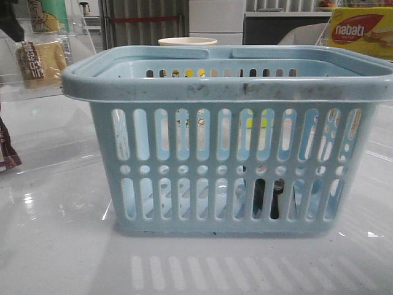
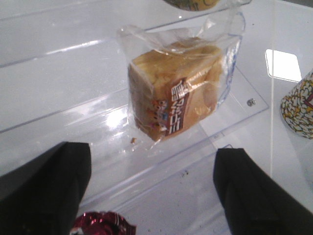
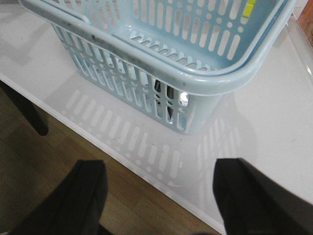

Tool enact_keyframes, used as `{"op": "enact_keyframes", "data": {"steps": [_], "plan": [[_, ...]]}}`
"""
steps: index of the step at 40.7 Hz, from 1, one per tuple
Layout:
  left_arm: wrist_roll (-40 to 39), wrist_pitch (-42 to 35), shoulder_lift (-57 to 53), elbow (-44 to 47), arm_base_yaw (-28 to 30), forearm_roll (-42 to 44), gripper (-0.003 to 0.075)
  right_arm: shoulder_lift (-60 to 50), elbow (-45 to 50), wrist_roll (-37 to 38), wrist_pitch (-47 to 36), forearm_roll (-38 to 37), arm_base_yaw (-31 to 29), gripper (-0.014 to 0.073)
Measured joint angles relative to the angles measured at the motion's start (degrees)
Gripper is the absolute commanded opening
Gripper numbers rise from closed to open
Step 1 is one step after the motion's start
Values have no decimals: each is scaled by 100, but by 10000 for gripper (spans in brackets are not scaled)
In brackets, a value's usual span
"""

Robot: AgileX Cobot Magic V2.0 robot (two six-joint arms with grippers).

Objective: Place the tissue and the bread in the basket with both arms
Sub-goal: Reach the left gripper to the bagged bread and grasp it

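The light-blue basket [image 1: 227,153] fills the middle of the front view. Low inside it, behind the slots, shows a dark and pale packet [image 1: 265,198], apparently the tissue; it shows dark through the wall [image 3: 164,97] in the right wrist view too. The bread [image 1: 42,61] in its clear wrapper lies on a clear acrylic shelf at the far left. My left gripper [image 2: 151,161] hangs open just short of the bread [image 2: 176,93], nothing between its fingers. Over the table's front edge near the basket [image 3: 161,68], my right gripper [image 3: 159,169] is open and empty. Only the left gripper shows in the front view.
A yellow nabati box [image 1: 359,34] stands at the back right and a paper cup [image 1: 187,42] behind the basket. A dark brown wrapper [image 1: 6,157] lies at the left edge. A red foil wrapper [image 2: 100,224] and a patterned cup [image 2: 298,107] sit near the left gripper.
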Motion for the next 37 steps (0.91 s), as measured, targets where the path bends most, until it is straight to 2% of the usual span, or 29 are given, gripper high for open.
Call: {"op": "enact_keyframes", "data": {"steps": [17,28,32,37], "plan": [[0,-407,978,-916,9,-444,572,0,0,0,0,0,0,561],[0,-474,1350,-1122,9,-546,570,0,0,0,0,0,0,561],[0,-487,1400,-1135,9,-548,534,0,0,0,0,0,0,561],[0,-487,1404,-1148,9,-548,438,0,0,0,0,0,0,561]]}}
